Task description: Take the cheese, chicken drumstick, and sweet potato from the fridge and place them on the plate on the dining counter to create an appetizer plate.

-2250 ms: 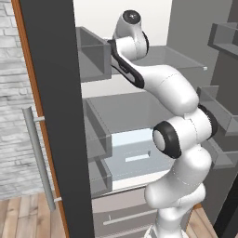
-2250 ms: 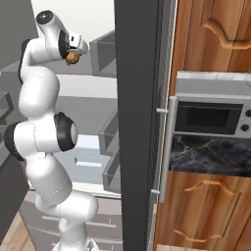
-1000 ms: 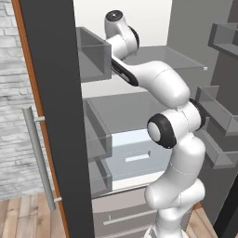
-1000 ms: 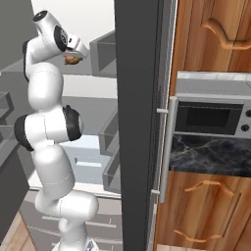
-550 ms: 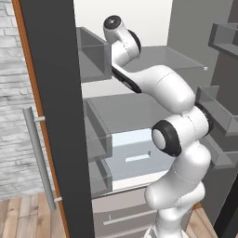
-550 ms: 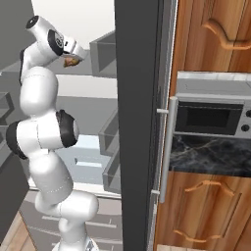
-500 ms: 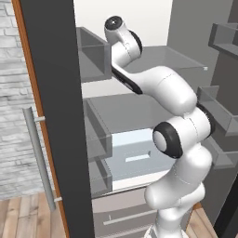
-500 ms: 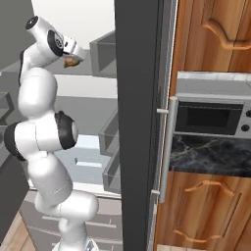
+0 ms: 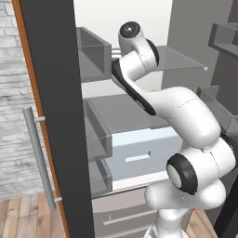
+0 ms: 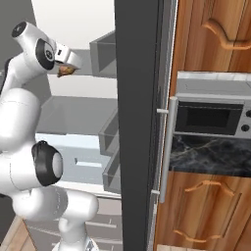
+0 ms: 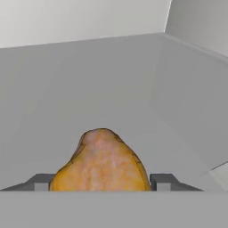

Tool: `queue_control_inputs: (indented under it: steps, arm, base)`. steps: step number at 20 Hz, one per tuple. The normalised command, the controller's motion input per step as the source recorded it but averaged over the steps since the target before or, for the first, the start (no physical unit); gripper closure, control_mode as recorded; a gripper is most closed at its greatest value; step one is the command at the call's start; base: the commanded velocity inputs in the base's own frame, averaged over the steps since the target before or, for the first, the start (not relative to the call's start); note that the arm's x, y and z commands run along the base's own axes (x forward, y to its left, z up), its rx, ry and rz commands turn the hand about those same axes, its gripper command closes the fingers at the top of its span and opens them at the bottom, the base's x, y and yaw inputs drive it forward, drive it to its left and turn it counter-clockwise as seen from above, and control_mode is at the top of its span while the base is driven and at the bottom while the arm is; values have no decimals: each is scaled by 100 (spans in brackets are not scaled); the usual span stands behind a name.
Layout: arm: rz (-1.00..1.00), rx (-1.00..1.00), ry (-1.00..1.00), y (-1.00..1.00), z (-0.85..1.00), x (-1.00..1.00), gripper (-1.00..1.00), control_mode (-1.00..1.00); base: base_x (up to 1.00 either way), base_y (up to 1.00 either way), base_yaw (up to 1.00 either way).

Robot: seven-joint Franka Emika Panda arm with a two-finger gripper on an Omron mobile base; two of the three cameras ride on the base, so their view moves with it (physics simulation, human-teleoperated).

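A golden-brown, rounded chicken drumstick (image 11: 100, 162) sits between my two dark fingertips (image 11: 42, 181), and my gripper (image 11: 102, 182) is shut on it. In the right base view the gripper (image 10: 66, 67) holds the chicken drumstick (image 10: 65, 71) high up, in front of the fridge's upper shelf. The fridge (image 9: 125, 109) stands open, showing grey shelves and a pale blue-white drawer (image 9: 144, 151). Behind the drumstick the hand view shows bare grey fridge walls. The cheese, sweet potato, plate and dining counter are out of view.
The dark fridge door (image 9: 51, 116) with its bins (image 9: 93, 60) stands open on the left, and the other door (image 10: 137, 122) on the right. Beyond it are a microwave (image 10: 211, 117), a black marble counter (image 10: 211, 154) and wooden cabinets (image 10: 215, 29). A brick wall (image 9: 14, 116) lies far left.
The hand, still holding the drumstick, has come down a little at the upper shelf, and the arm's elbow has shifted. The fridge has not changed.
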Motion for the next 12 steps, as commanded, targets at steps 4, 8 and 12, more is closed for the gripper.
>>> queue_control_inputs:
  steps: [4,8,12]
  arm:
    - [7,0,-2,-20,11,-95,100,-100]
    - [4,0,0,-13,2,-99,100,-100]
    - [2,0,0,-3,0,-50,100,100]
  base:
    - [0,0,0]
    - [0,0,0]
    - [-50,0,4]
